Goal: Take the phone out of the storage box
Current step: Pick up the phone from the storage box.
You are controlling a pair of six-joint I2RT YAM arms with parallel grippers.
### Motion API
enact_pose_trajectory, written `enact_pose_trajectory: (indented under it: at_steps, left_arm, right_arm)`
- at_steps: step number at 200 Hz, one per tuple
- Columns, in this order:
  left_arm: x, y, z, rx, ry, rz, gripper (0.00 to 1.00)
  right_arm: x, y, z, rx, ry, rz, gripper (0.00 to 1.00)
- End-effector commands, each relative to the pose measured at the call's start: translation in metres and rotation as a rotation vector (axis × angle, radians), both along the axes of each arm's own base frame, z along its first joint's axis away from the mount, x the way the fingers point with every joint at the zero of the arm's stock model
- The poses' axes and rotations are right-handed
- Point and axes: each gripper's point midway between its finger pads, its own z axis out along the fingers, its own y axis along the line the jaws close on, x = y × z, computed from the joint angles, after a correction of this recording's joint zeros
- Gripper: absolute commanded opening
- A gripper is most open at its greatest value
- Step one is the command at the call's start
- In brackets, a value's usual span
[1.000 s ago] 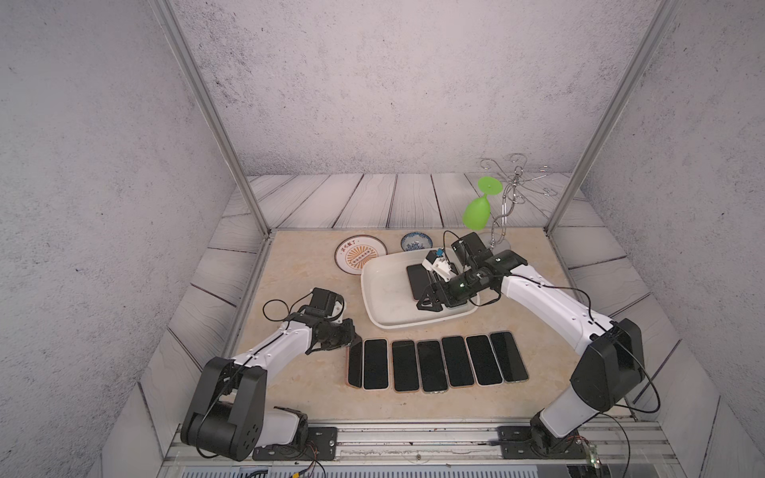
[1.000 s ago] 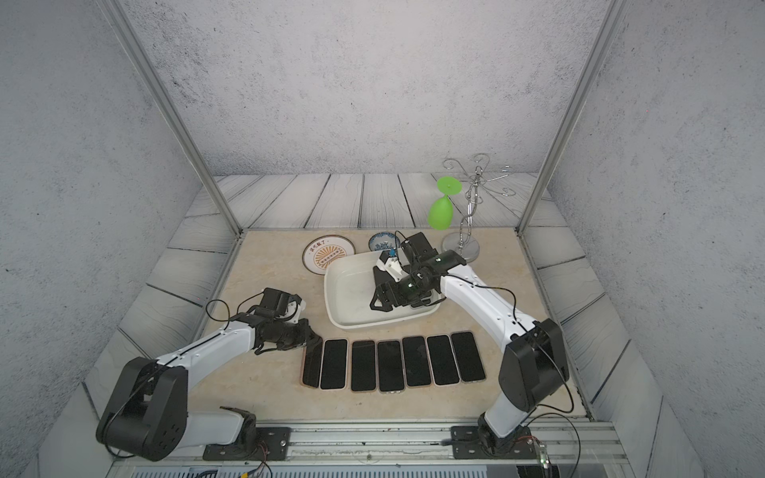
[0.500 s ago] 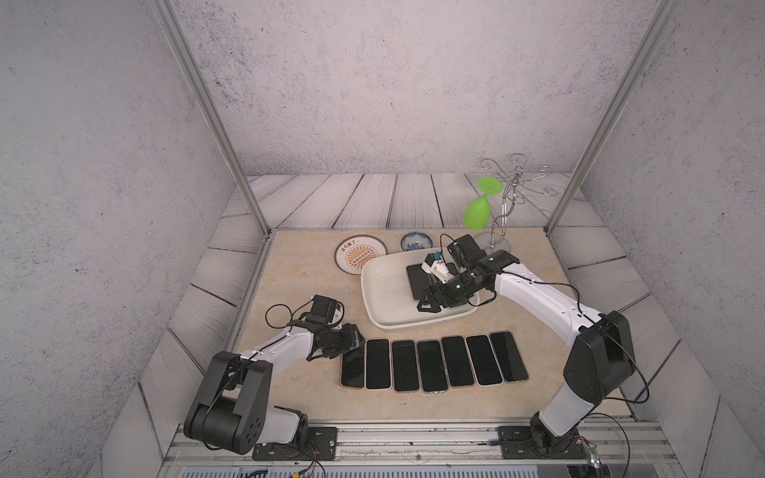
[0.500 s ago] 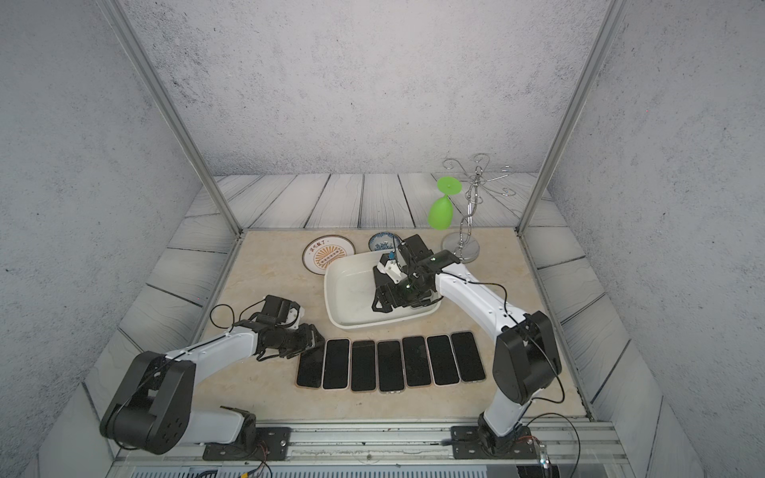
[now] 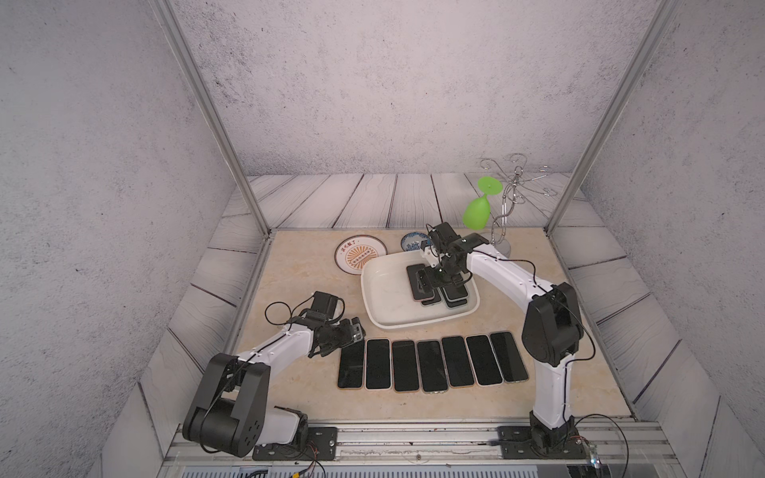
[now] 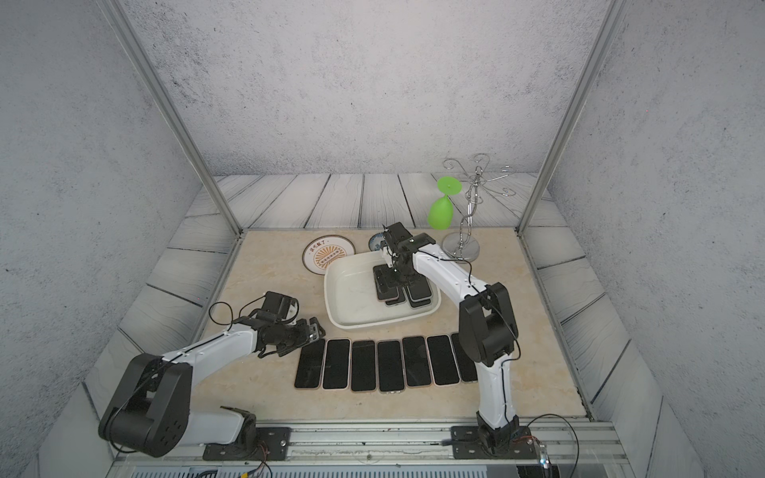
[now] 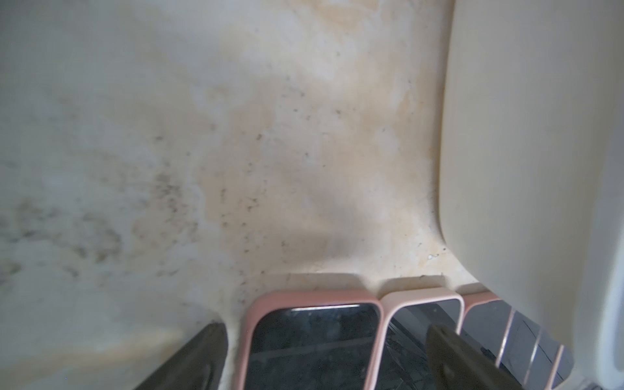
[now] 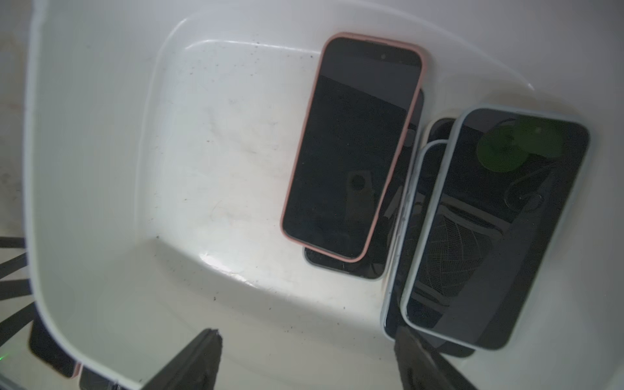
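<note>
The right gripper (image 8: 307,332) hangs over the storage box (image 8: 84,202), jaws spread and empty. The pink-cased phone (image 8: 351,145) lies in the box just ahead of the jaws, untouched. The left gripper (image 7: 324,327) stands with jaws spread, the end phone (image 7: 310,341) of the table row between them.

On the table (image 5: 306,265), a row of seven phones (image 5: 430,366) lies side by side in front of the storage box (image 5: 374,308), whose right half holds overlapping stacked phones (image 8: 351,145), with a round plate (image 5: 361,254) just beside its back-left corner, a small dish (image 5: 412,241) just behind it, and a stemware rack (image 5: 503,215) carrying an upturned goblet (image 5: 476,213) at the back right.
</note>
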Motion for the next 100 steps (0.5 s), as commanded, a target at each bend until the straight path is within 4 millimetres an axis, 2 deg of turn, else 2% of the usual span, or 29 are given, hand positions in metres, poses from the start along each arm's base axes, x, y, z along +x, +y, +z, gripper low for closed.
enact_pose_trajectory:
  at_steps: [1,31,53,60,63,66,100]
  left_arm:
    - [-0.025,0.030,0.000,0.143,0.066,0.046,0.98]
    - [-0.017,0.032,0.052,0.112,-0.094,0.092,0.98]
    - [-0.013,0.026,0.089,0.060,-0.198,0.089,0.98]
    - [-0.014,0.025,0.097,0.056,-0.210,0.087,0.98]
    - [-0.014,0.025,0.100,0.054,-0.214,0.085,0.98]
    - [-0.014,0.025,0.103,0.054,-0.219,0.084,0.98]
    - [-0.017,0.023,0.125,0.032,-0.267,0.069,0.98]
  right_arm:
    - [0.017,-0.001,-0.009,-0.050,-0.021,-0.049,0.88]
    - [0.032,0.021,-0.021,-0.046,-0.055,-0.032,0.91]
    - [0.043,0.026,-0.036,-0.080,-0.072,-0.047,0.92]
    - [0.045,0.025,-0.040,-0.090,-0.073,-0.056,0.92]
    - [0.046,0.025,-0.043,-0.099,-0.074,-0.058,0.98]
    - [0.048,0.025,-0.045,-0.106,-0.078,-0.060,0.99]
    - [0.057,0.024,-0.067,-0.211,-0.121,-0.072,0.99]
